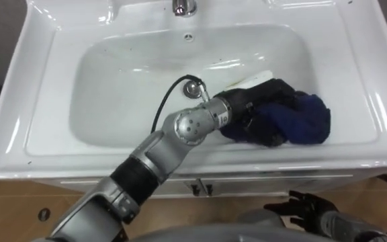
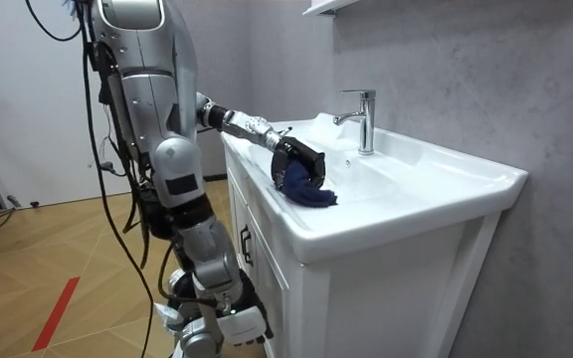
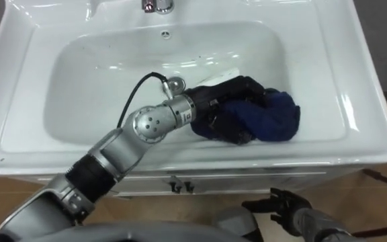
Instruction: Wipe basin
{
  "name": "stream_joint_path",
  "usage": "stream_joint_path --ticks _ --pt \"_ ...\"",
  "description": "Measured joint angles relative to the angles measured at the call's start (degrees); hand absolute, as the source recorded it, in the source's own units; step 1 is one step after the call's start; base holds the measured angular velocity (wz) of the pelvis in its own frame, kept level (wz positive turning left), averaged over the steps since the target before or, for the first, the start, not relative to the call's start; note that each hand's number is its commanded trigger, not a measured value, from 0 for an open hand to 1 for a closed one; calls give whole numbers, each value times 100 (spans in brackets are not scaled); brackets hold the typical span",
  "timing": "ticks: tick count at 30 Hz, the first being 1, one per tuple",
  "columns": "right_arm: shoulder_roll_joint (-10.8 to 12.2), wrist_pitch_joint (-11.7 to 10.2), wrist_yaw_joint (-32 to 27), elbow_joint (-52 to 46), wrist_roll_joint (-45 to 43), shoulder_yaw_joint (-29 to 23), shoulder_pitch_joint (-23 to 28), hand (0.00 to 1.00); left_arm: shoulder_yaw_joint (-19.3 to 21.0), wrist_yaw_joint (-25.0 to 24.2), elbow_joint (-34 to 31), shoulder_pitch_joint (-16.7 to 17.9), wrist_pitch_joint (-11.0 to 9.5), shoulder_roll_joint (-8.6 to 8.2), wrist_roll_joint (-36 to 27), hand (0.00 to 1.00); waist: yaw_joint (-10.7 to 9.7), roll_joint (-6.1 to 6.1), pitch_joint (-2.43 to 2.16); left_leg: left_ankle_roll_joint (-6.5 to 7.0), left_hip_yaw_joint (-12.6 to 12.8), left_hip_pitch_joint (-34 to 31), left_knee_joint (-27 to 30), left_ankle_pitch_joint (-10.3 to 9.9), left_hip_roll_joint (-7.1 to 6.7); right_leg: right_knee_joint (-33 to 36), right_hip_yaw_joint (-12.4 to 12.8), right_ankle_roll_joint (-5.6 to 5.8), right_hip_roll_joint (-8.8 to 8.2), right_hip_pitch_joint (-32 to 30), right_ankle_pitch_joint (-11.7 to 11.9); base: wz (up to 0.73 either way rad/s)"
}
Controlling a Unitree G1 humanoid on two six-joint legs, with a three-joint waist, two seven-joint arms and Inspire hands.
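Observation:
A white basin [image 1: 99, 87] lies below me, its drain [image 1: 193, 89] near the middle. My left arm reaches in from the lower left. My left hand [image 1: 257, 101] is black and curls into a dark blue cloth [image 1: 304, 117], which is bunched against the basin's right inner slope near the front. In the room view the same left hand [image 2: 296, 159] holds the cloth [image 2: 311, 191] against the basin's near rim [image 2: 296, 234], and I stand at the cabinet's front. My right hand [image 1: 308, 205] hangs low in front of the cabinet, fingers relaxed and spread, holding nothing.
A chrome faucet [image 2: 364, 119] rises at the back rim, with an overflow hole [image 1: 189, 37] below it. A white cabinet with small door handles [image 1: 200, 188] stands under the basin. Wooden floor [image 2: 68, 259] lies around me; a grey wall [image 2: 446, 60] backs the basin.

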Motion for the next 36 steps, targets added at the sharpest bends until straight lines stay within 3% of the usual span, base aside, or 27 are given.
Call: stream_joint_path --ticks 4,7,9,12,17,36 --pt "-1 1 -14 -17 -41 -313 180 0 280 123 49 231 -85 99 310 100 155 61 -40 -1 -10 20 -19 1 13 -28 67 -22 26 -1 13 -9" --pt "-16 42 -64 -57 -64 -357 219 0 629 342 493 340 166 522 1237 100 198 113 -74 -2 -14 50 -18 1 40 -65 122 -51 61 24 29 -15" --pt "-52 83 -72 -38 -19 -353 250 0 1014 550 533 587 299 991 1522 100 201 156 -99 -5 -17 60 -27 3 47 -89 126 -57 72 48 33 2" --pt "-124 111 -72 0 -25 -359 215 0 1387 723 572 728 398 1287 2237 100 296 251 -90 -23 -24 183 -78 -8 37 -95 112 -56 67 141 32 1" --pt "-147 109 -78 -1 -44 -367 189 0 1762 1009 876 716 426 1306 2752 100 379 311 -77 -35 -72 212 -145 -12 28 -90 -4 -53 55 176 31 10" --pt "-128 104 -357 -48 -46 -463 258 0 1771 1436 711 912 461 1346 2977 100 430 282 -77 -68 -22 217 -201 9 19 -156 148 -46 72 132 29 -4"
